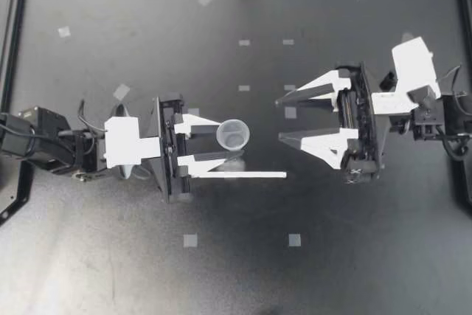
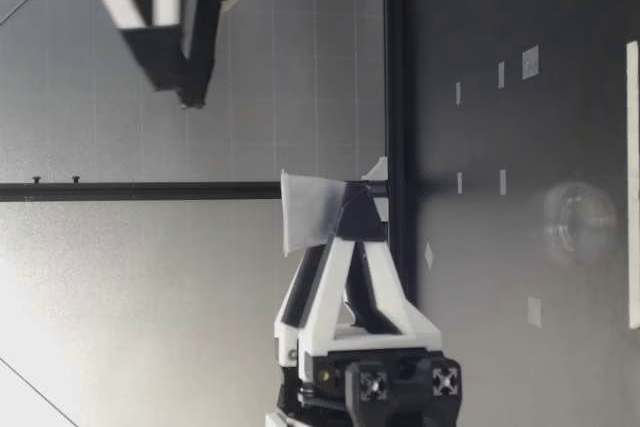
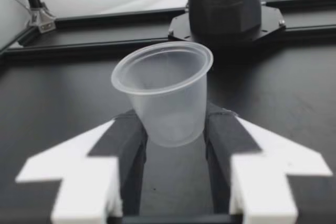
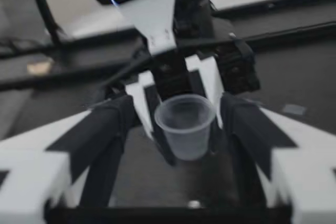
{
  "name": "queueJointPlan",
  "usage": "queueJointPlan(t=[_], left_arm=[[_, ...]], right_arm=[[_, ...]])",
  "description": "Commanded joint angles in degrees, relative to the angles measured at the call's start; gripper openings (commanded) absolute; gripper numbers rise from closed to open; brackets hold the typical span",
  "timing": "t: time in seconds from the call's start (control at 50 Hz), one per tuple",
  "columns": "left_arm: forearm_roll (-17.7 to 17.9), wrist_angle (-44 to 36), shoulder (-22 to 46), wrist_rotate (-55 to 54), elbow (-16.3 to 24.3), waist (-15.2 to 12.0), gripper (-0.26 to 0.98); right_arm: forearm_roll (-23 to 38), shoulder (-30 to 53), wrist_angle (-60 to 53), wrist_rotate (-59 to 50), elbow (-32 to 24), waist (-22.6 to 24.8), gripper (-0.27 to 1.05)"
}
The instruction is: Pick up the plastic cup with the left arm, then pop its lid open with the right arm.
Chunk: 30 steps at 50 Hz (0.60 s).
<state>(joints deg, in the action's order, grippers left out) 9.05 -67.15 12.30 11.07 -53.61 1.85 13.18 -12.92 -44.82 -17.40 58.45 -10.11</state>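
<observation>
The left gripper (image 1: 221, 143) clamps the small, clear plastic cup (image 1: 233, 135) upright between both fingers, lifted off the black table (image 1: 147, 256). The right gripper (image 1: 279, 119), spread wide and holding nothing, points at the cup from the opposite side, apart from it.

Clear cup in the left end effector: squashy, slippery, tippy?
Probably light and squashy: the cup is thin, translucent, apparently empty, so a hard squeeze may dent it. Likely slippery: the left end effector grips only its tapered lower wall, so it might slide or tilt. Wider rim than base hints it tips easily.
</observation>
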Motion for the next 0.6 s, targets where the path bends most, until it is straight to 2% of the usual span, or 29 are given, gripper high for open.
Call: queueJointPlan(t=[0.0, 0.38, 0.58], left_arm=[[-0.1, 0.4, -1.9, -0.1, 0.9, 0.1, 0.15], [-0.1, 6.3, -3.1, -0.2, 2.4, 0.1, 0.15], [-0.1, 6.9, -3.5, -0.2, 2.3, 0.1, 0.15]], right_arm=[[-0.1, 0.0, -0.2, 1.8, -0.4, -0.4, 0.67], [-0.1, 1.6, -0.8, 1.6, -0.5, -0.3, 0.68], [-0.1, 1.9, -0.7, 1.7, -0.7, -0.2, 0.68]])
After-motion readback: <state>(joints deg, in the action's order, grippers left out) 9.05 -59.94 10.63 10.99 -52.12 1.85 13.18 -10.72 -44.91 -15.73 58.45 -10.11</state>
